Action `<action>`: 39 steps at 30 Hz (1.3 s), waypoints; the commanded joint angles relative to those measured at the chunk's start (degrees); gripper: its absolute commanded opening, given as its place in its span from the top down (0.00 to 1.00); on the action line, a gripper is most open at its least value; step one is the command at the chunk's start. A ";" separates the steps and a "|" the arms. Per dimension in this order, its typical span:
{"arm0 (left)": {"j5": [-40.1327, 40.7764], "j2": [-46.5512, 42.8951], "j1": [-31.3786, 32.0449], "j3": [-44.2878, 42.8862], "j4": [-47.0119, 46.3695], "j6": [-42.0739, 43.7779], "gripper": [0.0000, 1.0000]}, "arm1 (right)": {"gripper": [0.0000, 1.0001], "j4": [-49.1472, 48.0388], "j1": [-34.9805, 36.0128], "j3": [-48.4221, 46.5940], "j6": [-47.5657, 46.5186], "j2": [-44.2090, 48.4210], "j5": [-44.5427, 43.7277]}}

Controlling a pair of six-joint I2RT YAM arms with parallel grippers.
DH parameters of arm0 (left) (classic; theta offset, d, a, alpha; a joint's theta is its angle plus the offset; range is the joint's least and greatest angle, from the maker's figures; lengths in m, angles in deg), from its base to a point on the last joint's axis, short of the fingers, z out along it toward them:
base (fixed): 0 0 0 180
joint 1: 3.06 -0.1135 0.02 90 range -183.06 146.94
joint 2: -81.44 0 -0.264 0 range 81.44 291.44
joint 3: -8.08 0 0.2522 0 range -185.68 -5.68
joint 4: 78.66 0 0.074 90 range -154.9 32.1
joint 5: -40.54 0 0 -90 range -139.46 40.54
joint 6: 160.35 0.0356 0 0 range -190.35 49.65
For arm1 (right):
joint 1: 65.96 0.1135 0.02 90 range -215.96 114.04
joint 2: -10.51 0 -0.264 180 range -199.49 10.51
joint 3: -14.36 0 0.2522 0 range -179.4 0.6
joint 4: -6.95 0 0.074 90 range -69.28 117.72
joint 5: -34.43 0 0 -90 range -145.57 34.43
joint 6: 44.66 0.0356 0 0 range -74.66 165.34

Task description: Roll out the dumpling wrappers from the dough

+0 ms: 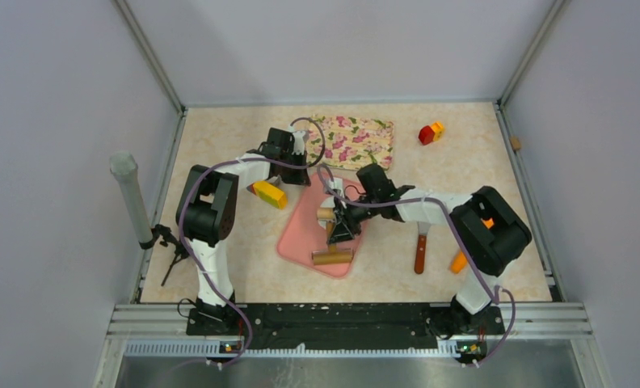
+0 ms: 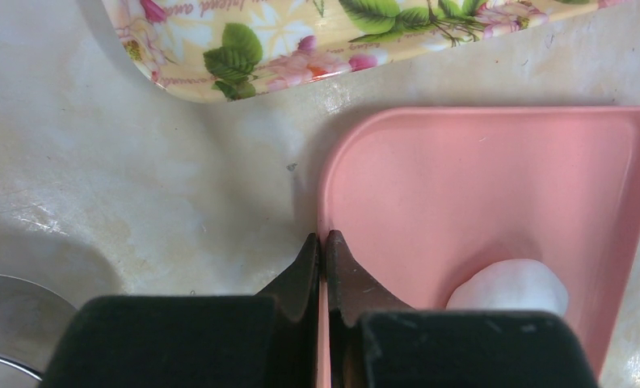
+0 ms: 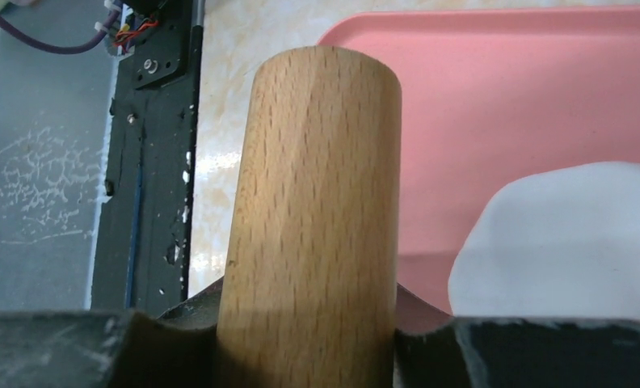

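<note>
As R-claw point(image 3: 309, 335) grips pin point(image 3: 313, 186), L-claw point(image 2: 323, 252) nips mat point(image 2: 494, 182)

I'm looking at a cream, marbled bench point(image 1: 462, 153) boxed in by plain grey walls point(image 1: 333, 40) on three sides. Silver frame struts point(image 1: 149, 52) run down the back corners, and a metal rail point(image 1: 555, 317) crosses the near edge. The light is soft and even.

The overhead camera looks down on the whole tabletop point(image 1: 454, 153); both wrist cameras sit close above the pink mat point(image 2: 478, 186), shared by all.
</note>
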State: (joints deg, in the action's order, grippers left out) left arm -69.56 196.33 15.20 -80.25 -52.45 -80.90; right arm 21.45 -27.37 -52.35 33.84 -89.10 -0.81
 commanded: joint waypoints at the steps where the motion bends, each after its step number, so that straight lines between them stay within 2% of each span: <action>1: 4.27 1.92 0.20 2.36 1.18 0.79 1.00 | 1.00 7.44 -2.09 -2.40 -3.46 2.64 -5.77; 6: 4.36 1.92 0.19 2.41 1.12 0.73 1.00 | 1.00 -1.37 -6.74 -4.93 4.14 5.72 -7.42; 13: 4.28 1.87 0.20 2.33 1.09 0.79 1.00 | 1.00 -16.28 -8.69 -0.52 8.12 5.01 -13.95; 18: 4.37 1.85 0.19 2.39 1.08 0.75 1.00 | 1.00 -24.38 -9.58 1.50 11.02 2.71 -14.00; 23: 4.54 1.74 0.20 2.51 1.00 0.70 1.00 | 1.00 -23.04 -9.58 1.39 8.82 -0.18 -16.58; 34: 4.54 1.66 0.13 2.66 0.82 0.65 1.00 | 1.00 -10.78 -7.86 4.68 5.14 -0.85 -12.22; 39: 4.70 1.65 0.17 2.69 0.74 0.61 1.00 | 1.00 -8.37 -5.65 5.13 4.10 -0.76 -11.96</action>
State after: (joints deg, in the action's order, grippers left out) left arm -68.46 196.33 15.35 -80.03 -54.00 -80.94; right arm 3.15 -35.54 -50.01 41.40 -88.86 -12.29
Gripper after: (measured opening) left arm 0.006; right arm 0.295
